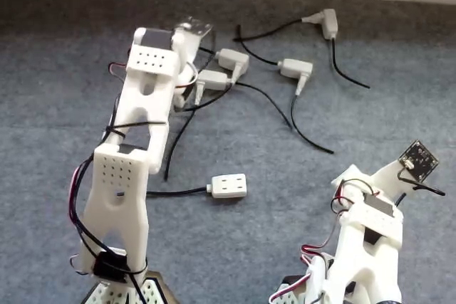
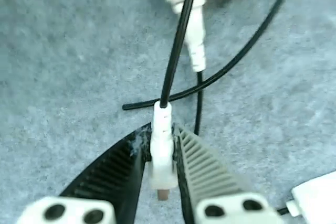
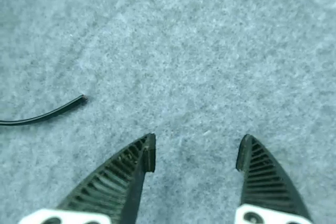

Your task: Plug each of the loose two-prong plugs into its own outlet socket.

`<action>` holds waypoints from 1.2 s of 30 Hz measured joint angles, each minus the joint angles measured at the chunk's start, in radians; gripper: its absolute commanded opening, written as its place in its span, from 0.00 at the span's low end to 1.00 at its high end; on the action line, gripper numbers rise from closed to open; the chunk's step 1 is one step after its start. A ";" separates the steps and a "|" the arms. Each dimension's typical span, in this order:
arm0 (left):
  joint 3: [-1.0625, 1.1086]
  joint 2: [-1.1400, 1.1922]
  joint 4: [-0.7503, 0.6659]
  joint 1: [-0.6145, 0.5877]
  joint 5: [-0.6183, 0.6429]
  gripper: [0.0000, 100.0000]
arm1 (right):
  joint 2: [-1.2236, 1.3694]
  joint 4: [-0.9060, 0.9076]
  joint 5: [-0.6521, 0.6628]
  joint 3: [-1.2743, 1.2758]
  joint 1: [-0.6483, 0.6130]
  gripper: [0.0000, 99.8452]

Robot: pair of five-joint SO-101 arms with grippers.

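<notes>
Left tool (image 2: 161, 129): clamped on a white plug (image 2: 163, 156), one ribbed finger pressed against each side of it.
White plug: slim and upright between the fingers, a metal tip poking out at the wrist end and a black cable (image 2: 176, 51) running out of the other end.
Just beyond the tool: a second white connector (image 2: 195, 35) lies on the grey surface, another dark lead crossing under the held cable.
Left arm (image 1: 146, 83): stretched far across the desk (image 1: 64, 119), its end among the cluster of white pieces at the far side.
Right tool (image 3: 197, 153): partly open, holding nothing, hovering over bare grey covering with a loose cable end (image 3: 79, 99) off to one side.
Right arm (image 1: 370, 226): folded back near the front edge, well apart from the plugs.
Outlet socket (image 1: 228, 186): flat on the desk between the two arms, slots facing up, nothing plugged in.
Other white pieces: two (image 1: 233, 62) beside the left arm's end, one (image 1: 296, 69) mid-desk, one (image 1: 326, 23) near the far edge. They are probably outlet sockets with plugs already in them, though the high view does not show prongs clearly.
</notes>
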 measured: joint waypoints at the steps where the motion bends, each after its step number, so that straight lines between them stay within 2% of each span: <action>1: -0.002 -0.029 0.003 0.014 0.000 0.01 | 0.000 0.000 0.000 0.000 0.000 0.25; 6: 0.031 -0.176 0.006 0.075 0.009 0.01 | 0.000 0.000 0.000 0.000 0.000 0.25; 11: 0.123 -0.347 0.012 0.120 0.112 0.01 | 0.000 0.000 0.000 0.000 0.000 0.25; 24: 0.465 -0.790 -0.003 0.247 0.279 0.01 | 0.000 0.000 0.000 0.000 0.000 0.25; 28: 0.612 -0.918 -0.109 0.252 0.338 0.01 | 0.000 0.000 0.000 0.000 0.000 0.25; 36: 1.079 -1.125 -0.463 0.253 0.361 0.01 | 0.000 0.000 0.000 0.000 0.000 0.25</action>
